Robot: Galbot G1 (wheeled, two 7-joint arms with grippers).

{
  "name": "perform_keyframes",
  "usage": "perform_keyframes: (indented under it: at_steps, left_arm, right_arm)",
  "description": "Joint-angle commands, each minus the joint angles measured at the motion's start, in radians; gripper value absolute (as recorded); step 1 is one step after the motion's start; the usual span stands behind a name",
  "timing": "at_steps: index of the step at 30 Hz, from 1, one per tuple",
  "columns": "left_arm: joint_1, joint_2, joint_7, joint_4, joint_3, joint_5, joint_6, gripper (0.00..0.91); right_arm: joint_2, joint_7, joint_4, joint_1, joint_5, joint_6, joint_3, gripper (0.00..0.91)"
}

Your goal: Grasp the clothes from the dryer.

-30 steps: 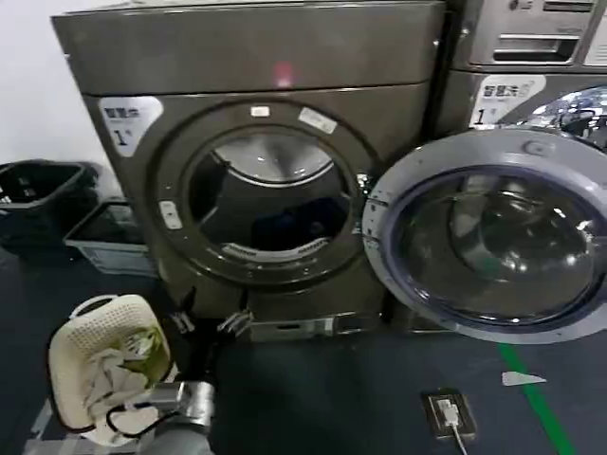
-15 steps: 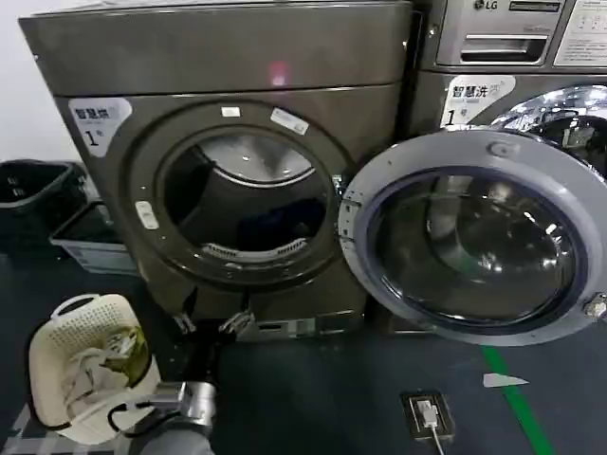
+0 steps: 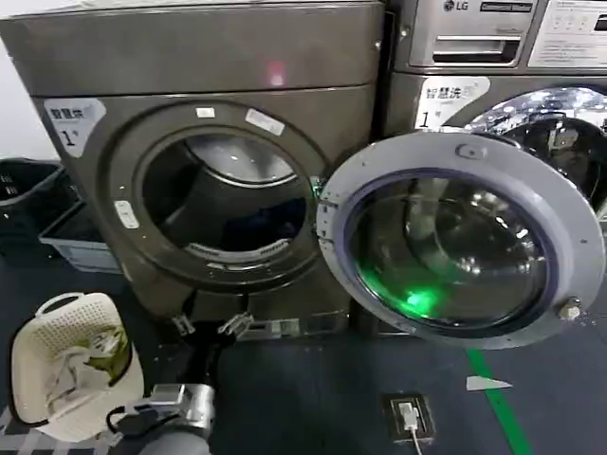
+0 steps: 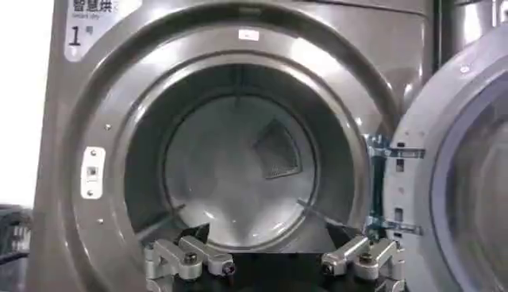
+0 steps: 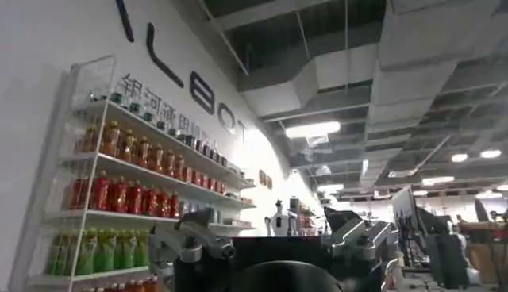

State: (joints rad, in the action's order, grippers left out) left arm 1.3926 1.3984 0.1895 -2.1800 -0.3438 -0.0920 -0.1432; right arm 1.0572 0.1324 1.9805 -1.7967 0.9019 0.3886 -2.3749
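The dryer [image 3: 190, 57] is a dark bronze-grey machine with a white label numbered 1. Its round door [image 3: 455, 156] is swung wide open to the right. Low in the back of the drum lies a dark navy patch, the clothes [image 3: 264, 223]. My left gripper [image 3: 207, 325] hangs open and empty below the porthole, in front of the machine's base. In the left wrist view its fingertips [image 4: 226, 268] frame the open drum [image 4: 238, 159], well short of it. My right gripper [image 5: 278, 254] is open and empty, pointing up at a room with drink shelves.
A white basket [image 3: 38, 322] holding white and pale green fabric stands on the floor at the left. Dark bins [image 3: 24, 190] and a grey crate [image 3: 71, 242] sit beside the dryer. A silver LG machine [image 3: 493, 57] stands behind the open door. A floor socket [image 3: 408, 415] lies near a green line [image 3: 493, 403].
The dryer, basket and door have slid left in the head view. A green glow now shows in the door glass. My left gripper keeps its place below the porthole.
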Motion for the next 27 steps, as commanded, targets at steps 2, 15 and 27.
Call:
perform_keyframes:
  at_steps: [2, 15, 27]
  left_arm:
    - [-0.005, 0.001, -0.001, 0.001, -0.001, 0.006, 0.002, 0.907]
    - [-0.037, 0.004, -0.001, 0.011, -0.008, -0.007, -0.005, 0.907]
    - [-0.062, 0.011, -0.002, 0.023, -0.014, -0.015, -0.012, 0.907]
  right_arm:
    - [0.001, -0.008, 0.001, -0.001, 0.006, -0.068, 0.004, 0.907]
    - [0.009, -0.022, -0.006, -0.012, 0.009, -0.215, 0.041, 0.907]
    - [-0.003, -0.022, -0.003, -0.013, 0.016, -0.206, 0.039, 0.907]
